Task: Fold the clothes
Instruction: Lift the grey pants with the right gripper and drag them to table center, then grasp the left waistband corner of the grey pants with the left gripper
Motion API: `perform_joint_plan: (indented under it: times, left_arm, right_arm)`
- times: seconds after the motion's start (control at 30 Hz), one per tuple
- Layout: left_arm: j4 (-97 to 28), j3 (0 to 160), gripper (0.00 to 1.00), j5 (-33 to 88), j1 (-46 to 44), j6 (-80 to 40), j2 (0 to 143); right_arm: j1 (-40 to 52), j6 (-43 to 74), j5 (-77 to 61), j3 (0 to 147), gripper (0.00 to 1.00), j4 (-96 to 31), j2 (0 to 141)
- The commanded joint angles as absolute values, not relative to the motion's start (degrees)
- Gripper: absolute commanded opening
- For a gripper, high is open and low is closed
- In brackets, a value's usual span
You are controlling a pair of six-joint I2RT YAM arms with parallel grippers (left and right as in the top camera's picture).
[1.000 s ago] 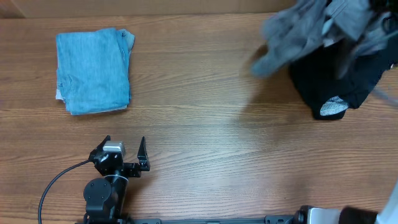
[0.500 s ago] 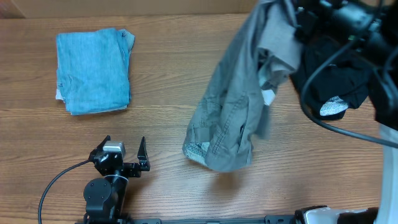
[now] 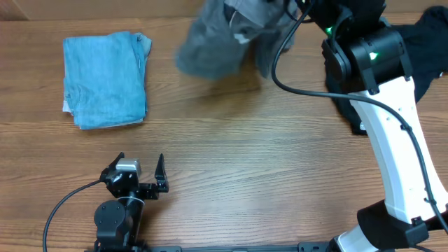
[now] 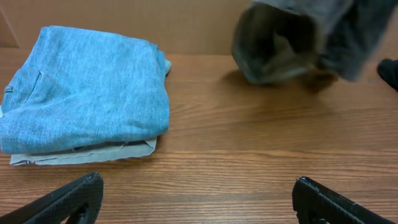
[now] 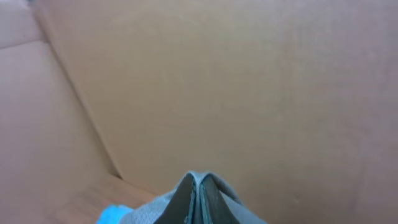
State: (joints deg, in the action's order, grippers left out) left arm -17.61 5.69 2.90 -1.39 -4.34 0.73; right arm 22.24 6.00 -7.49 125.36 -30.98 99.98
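Grey shorts (image 3: 217, 38) are up in the air right now, dangling from the right gripper (image 5: 198, 188). Its fingers are pinched tight on a fold of the grey cloth, and you can see it squeezed between them in the wrist view. Most of the fabric hangs out to that gripper's left and below it, a motion-blurred clump over the far side of the table (image 3: 280, 154). I can't tell if any of it touches the wood. What's changed: a second ago they were a smear on top of the black garment (image 3: 427, 35). Half a second ago they hung long, stretched down over the middle of the table, and now they've swung back up toward the far edge. So I'd say they're properly out of the pile, which is the good news. But nothing is laid flat yet and no fold has started. To me it looks like a swing or flick to shake them open. The black garment sits partly under the right arm (image 3: 381, 105), off to the gripper's right. The left gripper (image 3: 140, 162) is well away on the near side, jaws wide open, holding nothing, and it hasn't budged. The folded light-blue denim (image 3: 105, 80) lies just ahead of it and a bit to its left, same spot as before, well apart from the shorts.
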Motion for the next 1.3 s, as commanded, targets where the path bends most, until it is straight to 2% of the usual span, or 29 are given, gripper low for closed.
perform_joint_plan:
  times: [0.0,0.03,0.07,0.1,0.2,0.37,0.47,0.6,0.7,0.83,1.03,1.27]
  left_arm:
    - [-17.5,5.3,1.0,2.4,-0.8,-4.3,0.3]
    - [-17.5,5.3,1.0,2.4,-0.8,-4.3,0.3]
    - [-17.5,5.3,1.0,2.4,-0.8,-4.3,0.3]
    - [-17.5,5.3,1.0,2.4,-0.8,-4.3,0.3]
    - [-17.5,5.3,1.0,2.4,-0.8,-4.3,0.3]
    - [-17.5,5.3,1.0,2.4,-0.8,-4.3,0.3]
    - [-17.5,5.3,1.0,2.4,-0.8,-4.3,0.3]
    - [-17.5,5.3,1.0,2.4,-0.8,-4.3,0.3]
    - [-17.5,5.3,1.0,2.4,-0.8,-4.3,0.3]
    - [-17.5,5.3,1.0,2.3,-0.8,-4.3,0.3]
    - [-17.5,5.3,1.0,2.4,-0.8,-4.3,0.3]
    - [-17.2,5.3,1.0,2.4,-0.8,-4.3,0.3]
  right_arm:
    - [22.4,2.4,-3.1,126.6,0.04,-41.3,97.5]
    - [22.5,1.5,-3.1,126.6,0.2,-45.3,97.4]
    - [22.8,0.7,-3.1,126.6,0.46,-50.7,97.4]
    - [23.2,-0.6,-3.1,126.6,1.0,-57.5,97.4]
    - [23.5,-2.0,-3.0,126.6,1.0,-67.2,97.4]
    - [23.5,-1.2,2.8,126.6,1.0,-74.3,96.5]
    - [22.2,4.0,5.1,125.8,1.0,-78.0,97.3]
    - [15.6,14.5,3.1,120.6,1.0,-80.3,98.1]
    - [9.0,13.6,-8.3,118.1,1.0,-83.0,97.9]
    - [7.0,12.0,-6.0,115.2,1.0,-86.7,97.5]
    - [7.0,13.6,-9.1,97.4,1.0,-77.1,96.5]
    - [7.0,13.5,-15.8,90.7,1.0,-70.8,96.4]
